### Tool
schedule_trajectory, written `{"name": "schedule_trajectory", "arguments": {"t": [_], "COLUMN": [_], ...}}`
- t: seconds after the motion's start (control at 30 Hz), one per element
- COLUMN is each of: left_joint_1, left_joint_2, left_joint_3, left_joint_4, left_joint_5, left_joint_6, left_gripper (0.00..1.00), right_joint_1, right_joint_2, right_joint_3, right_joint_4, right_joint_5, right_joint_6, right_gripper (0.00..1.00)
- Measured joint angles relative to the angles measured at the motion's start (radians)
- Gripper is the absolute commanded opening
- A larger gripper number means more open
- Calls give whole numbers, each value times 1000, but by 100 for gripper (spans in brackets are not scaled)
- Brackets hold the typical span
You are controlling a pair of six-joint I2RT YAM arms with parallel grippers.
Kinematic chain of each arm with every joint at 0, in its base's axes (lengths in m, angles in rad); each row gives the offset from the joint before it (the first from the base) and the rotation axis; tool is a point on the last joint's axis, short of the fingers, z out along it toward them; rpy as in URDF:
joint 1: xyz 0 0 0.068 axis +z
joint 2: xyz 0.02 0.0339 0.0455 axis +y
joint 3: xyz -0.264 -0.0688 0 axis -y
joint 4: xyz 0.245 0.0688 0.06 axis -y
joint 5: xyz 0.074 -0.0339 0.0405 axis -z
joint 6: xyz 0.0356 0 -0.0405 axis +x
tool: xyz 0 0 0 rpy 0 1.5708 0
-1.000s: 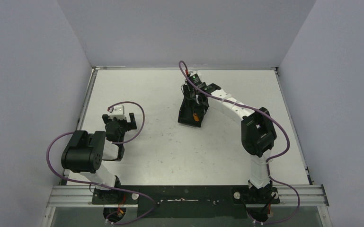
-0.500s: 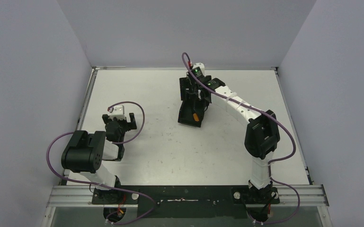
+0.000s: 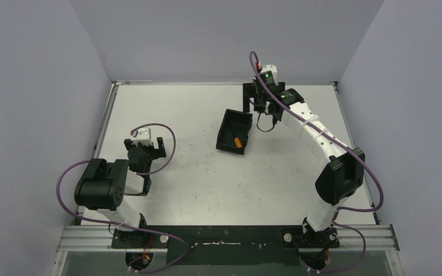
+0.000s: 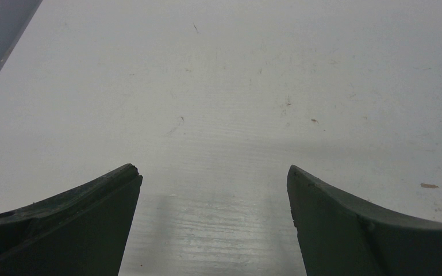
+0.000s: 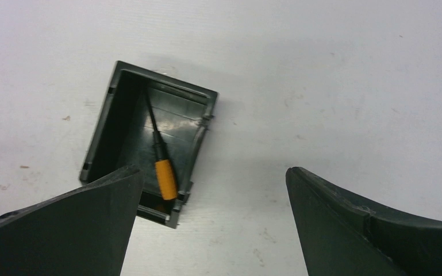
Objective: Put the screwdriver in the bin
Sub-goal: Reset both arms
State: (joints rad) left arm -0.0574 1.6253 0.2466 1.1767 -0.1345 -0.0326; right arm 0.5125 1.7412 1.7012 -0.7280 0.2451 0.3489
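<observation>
The screwdriver point(image 5: 164, 175), with its orange handle and thin dark shaft, lies inside the small black bin point(image 5: 125, 100). From above, the bin point(image 3: 226, 125) sits mid-table with the screwdriver point(image 3: 237, 142) near its front wall. My right gripper point(image 3: 258, 109) hangs open above the table, just right of and behind the bin, nothing between its fingers point(image 5: 333, 224). In its wrist view the right gripper point(image 5: 214, 175) spans bare table beside the bin. My left gripper point(image 3: 150, 148) rests open at the left, far from the bin; in its wrist view the left gripper point(image 4: 212, 172) frames only bare table.
The white table point(image 3: 207, 178) is boxed in by grey walls on three sides. A metal rail point(image 3: 224, 237) with both arm bases runs along the near edge. Purple cables loop off both arms.
My right gripper has opened and let go of the screwdriver, which now lies in the bin. The right arm then rose and swung back to the right, away from the bin. The left arm is still.
</observation>
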Motion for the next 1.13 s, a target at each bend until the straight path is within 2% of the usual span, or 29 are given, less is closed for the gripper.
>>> {"name": "schedule_trajectory", "arguments": {"t": [0.2, 0.5, 0.73, 1.13], "left_joint_1": [0, 0, 0, 0], "left_joint_2": [0, 0, 0, 0], "left_joint_3": [0, 0, 0, 0], "left_joint_4": [0, 0, 0, 0], "left_joint_5": [0, 0, 0, 0], "left_joint_6": [0, 0, 0, 0], "left_gripper": [97, 97, 97, 97], "right_joint_1": [-147, -260, -388, -408], "right_joint_2": [-77, -155, -175, -178], "right_joint_3": [-72, -141, -172, -196], "right_joint_4": [-14, -46, -43, -35], "right_joint_5": [-27, -89, -148, -175], "right_joint_6": [-84, -208, -229, -253], "right_gripper": [100, 100, 100, 100]}}
